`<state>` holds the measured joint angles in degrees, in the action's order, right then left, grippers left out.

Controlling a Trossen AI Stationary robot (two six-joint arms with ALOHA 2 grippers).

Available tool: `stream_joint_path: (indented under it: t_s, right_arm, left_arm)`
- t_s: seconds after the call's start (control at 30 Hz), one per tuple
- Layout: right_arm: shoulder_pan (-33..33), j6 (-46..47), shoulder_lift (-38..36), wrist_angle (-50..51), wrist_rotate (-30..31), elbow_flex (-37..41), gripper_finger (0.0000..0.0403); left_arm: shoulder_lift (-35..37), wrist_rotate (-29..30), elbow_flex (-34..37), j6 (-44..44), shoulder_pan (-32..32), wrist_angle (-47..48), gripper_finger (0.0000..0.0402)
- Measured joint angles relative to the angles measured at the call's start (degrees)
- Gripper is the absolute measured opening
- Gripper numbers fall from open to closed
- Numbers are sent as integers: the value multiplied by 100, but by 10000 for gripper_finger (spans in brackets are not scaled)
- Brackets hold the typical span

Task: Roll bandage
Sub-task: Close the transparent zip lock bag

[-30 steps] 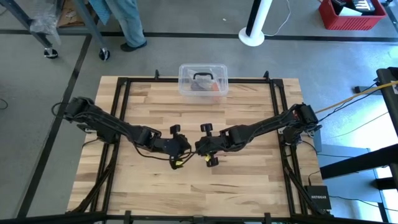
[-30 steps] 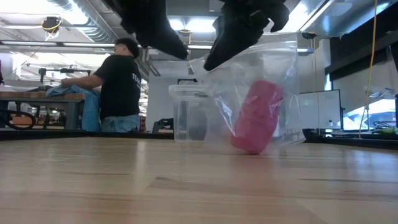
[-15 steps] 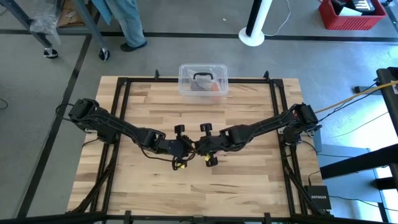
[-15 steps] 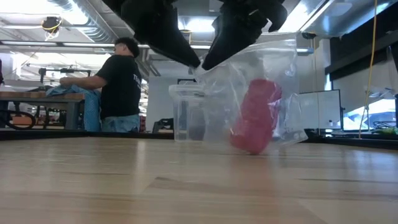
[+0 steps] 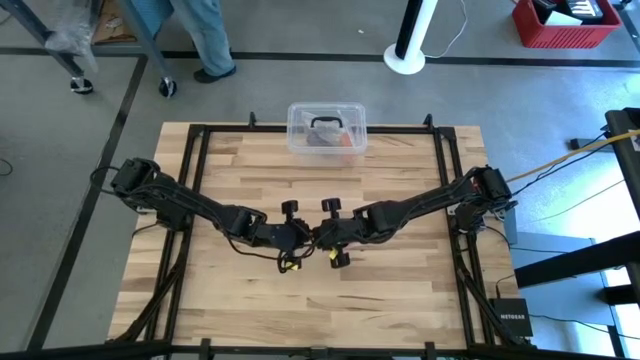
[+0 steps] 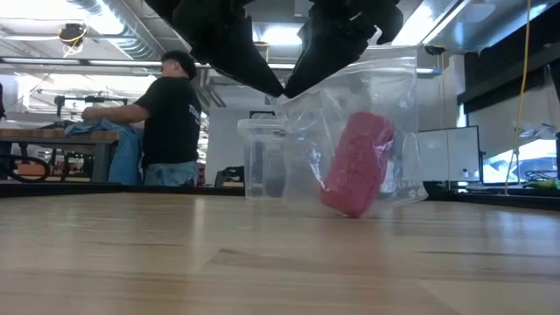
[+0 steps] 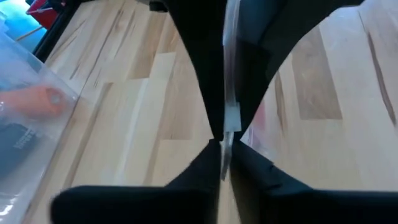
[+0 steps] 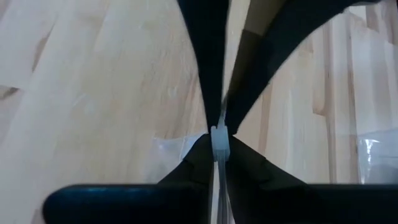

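Surface: pale wooden plank table (image 5: pixel 400 300), black frame.
Left gripper (image 5: pixel 306 240): mid-table, clamped on the clear plastic bag (image 6: pixel 394 131) top edge.
Right gripper (image 5: pixel 320 240): just beside it, pinching the same edge.
Bandage: small pink fabric roll (image 6: pixel 357 163) inside the hanging bag, tilted.
Far edge: clear plastic box, black handle (image 5: pixel 326 128).

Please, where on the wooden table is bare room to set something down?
Bare wood lies between the grippers and the near edge, and beside the clear plastic box with a black handle. Crowded: the centre, where left gripper and right gripper pinch the clear plastic bag holding the pink bandage roll.
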<state>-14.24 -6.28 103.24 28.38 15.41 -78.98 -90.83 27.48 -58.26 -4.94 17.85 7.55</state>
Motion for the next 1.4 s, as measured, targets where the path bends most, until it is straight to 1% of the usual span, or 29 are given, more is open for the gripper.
stream_joint_path:
  t_s: [0.07,0.3,0.37,0.5,0.63,1.0,1.07,1.13,1.3,1.4]
  right_arm:
    - [2,0,0,-1,-4,0,32]
    - [2,79,0,-11,-2,0,35]
    - [0,64,-26,75,-2,-36,44]
    - [-2,59,-108,328,-61,-231,76]
    - [-2,38,-109,271,-110,-260,97]
    - [0,37,-51,224,-105,-260,101]
    - [0,39,-10,238,-61,-256,98]
    - [0,17,19,221,-49,-257,85]
    - [0,-28,21,229,3,-257,26]
    - [0,-109,0,299,45,-258,21]
  left_arm:
    - [0,1,0,43,0,2,7]
    - [0,7,0,47,2,2,2]
    - [0,13,0,47,0,-18,2]
    - [4,35,-2,47,0,-13,1]
    - [4,35,-2,49,0,-16,1]
    - [4,31,-2,88,0,-56,1]
    - [4,30,-2,88,0,-51,1]
    - [4,15,0,88,0,-37,1]
    - [4,11,0,90,1,-33,1]
    - [4,13,0,89,0,-45,1]
